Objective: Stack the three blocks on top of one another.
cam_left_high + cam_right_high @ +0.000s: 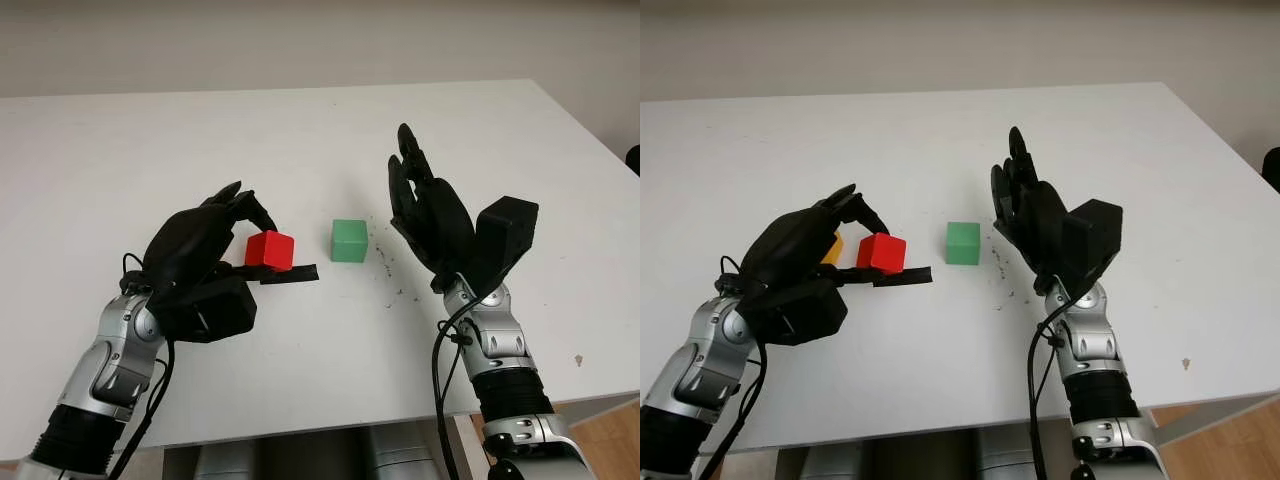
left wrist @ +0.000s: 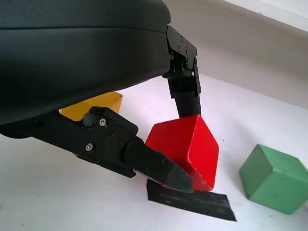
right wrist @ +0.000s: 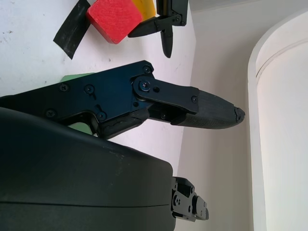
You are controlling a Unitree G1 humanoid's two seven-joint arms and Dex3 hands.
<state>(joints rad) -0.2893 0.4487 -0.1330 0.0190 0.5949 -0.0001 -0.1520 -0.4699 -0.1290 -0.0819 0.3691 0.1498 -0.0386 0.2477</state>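
Pinching the red block (image 1: 270, 250) between its fingers, the left hand (image 1: 200, 250) holds it over black tape (image 1: 290, 274), yellow block (image 1: 833, 246) behind; right hand (image 1: 430, 210) open beside the green block (image 1: 349, 241)

The yellow block (image 1: 832, 247) was mostly hidden behind the left hand (image 1: 805, 250) — only a sliver showed beside the red block (image 1: 883, 253) — while in the right wrist view the green block (image 3: 77, 76) sat largely behind the right hand (image 3: 120, 103) — a pale edge showed.
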